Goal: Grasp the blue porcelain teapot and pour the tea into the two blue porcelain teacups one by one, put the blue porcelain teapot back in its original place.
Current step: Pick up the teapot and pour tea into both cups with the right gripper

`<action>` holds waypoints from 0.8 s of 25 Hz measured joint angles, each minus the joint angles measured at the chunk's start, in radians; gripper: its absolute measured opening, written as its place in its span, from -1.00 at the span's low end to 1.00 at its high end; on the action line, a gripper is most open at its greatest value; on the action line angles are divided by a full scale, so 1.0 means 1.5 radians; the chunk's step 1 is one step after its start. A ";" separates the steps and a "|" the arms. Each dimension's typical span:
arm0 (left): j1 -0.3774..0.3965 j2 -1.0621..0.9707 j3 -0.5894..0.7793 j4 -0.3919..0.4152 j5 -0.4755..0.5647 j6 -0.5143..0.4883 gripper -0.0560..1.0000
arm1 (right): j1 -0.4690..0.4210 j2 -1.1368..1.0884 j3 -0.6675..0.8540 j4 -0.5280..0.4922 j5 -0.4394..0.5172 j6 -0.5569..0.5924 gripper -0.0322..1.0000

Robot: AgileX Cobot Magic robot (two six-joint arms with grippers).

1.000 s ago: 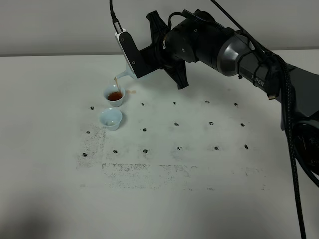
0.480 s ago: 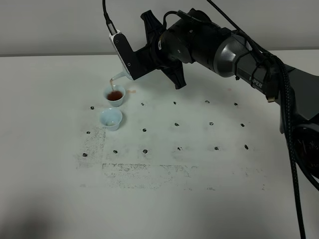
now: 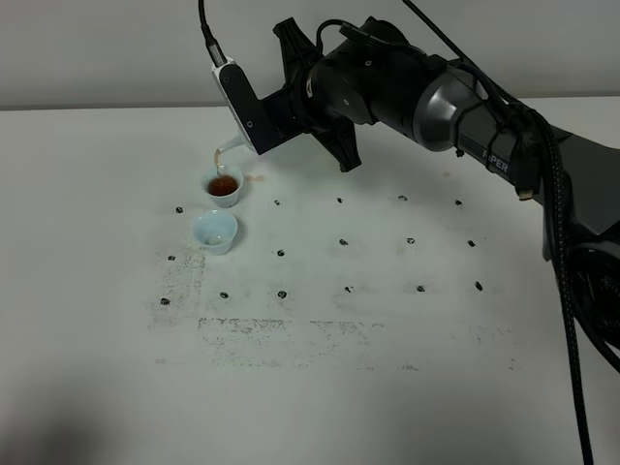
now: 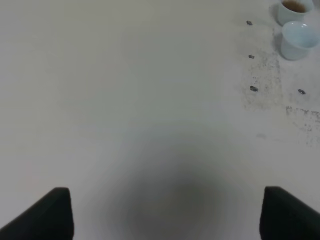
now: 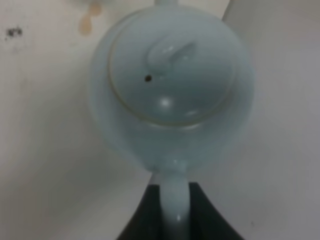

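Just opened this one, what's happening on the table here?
The right gripper holds the blue porcelain teapot by its handle, tipped with the spout over the farther teacup, which has brown tea in it. The nearer teacup beside it looks empty. A few tea drops lie on the table. The left gripper hangs open, holding nothing.

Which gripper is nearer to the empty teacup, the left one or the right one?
Right. The right gripper holds the teapot over the filled teacup, beside the empty teacup. The left gripper is open and far from it, outside the high view.
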 joint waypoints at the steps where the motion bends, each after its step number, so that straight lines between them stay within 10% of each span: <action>1: 0.000 0.000 0.000 0.000 0.000 0.001 0.48 | 0.000 0.000 0.000 -0.002 0.001 0.001 -0.85; 20: 0.000 0.000 0.000 0.000 0.000 0.000 0.48 | -0.013 0.000 0.000 0.107 0.024 0.035 -0.85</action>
